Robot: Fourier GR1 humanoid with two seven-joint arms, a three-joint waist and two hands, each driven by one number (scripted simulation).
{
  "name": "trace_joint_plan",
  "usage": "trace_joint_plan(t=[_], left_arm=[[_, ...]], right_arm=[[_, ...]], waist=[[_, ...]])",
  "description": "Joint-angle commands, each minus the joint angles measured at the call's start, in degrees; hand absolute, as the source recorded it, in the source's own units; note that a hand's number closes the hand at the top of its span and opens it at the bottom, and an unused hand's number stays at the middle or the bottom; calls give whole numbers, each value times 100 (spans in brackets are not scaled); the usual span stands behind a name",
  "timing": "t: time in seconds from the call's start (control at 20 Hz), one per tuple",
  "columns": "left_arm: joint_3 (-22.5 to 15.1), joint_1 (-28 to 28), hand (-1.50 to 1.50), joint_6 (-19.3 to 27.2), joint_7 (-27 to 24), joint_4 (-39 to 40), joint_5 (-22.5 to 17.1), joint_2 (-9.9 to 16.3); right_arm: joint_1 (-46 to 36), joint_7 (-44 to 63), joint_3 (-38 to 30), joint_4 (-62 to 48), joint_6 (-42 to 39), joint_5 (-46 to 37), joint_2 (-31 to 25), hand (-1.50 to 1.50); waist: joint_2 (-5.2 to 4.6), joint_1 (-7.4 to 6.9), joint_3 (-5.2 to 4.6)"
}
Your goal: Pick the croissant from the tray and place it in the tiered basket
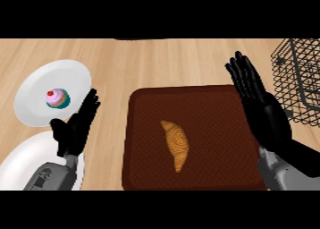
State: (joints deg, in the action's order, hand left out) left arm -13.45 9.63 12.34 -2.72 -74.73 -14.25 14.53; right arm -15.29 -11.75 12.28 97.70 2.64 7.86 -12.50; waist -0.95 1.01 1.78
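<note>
Sitting on a light wood tabletop [156,62]: brown tray [209,103] with croissant [176,144], wire basket [306,76] at right, both hands [75,127] [262,107] with fingers straight, holding nothing.

white plate [40,96] | cupcake [57,98] on it | wooden counter [162,62]

Two grey forearms, black left hand [73,129], black right hand [265,114], slender black fingers [245,74]
</note>
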Motion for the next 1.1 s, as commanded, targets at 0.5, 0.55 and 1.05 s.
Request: trace_joint_plan(t=[0.5, 0.55, 1.05], left_arm=[[687, -1052, 0, -529, 462, 199, -201, 1337], [684, -853, 0, -554, 747, 71, -238, 1434], [734, -981, 0, -708, 507, 182, -257, 1428]], right_arm=[[1590, -1518, 458, -1752, 176, 409, 1174, -150], [1707, -1268, 418, -1830, 560, 2, 816, -150], [588, 2404, 1496, -1417, 573, -2378, -923, -150]], waist=[[103, -207, -180], [116, -172, -185], [119, -213, -219]])
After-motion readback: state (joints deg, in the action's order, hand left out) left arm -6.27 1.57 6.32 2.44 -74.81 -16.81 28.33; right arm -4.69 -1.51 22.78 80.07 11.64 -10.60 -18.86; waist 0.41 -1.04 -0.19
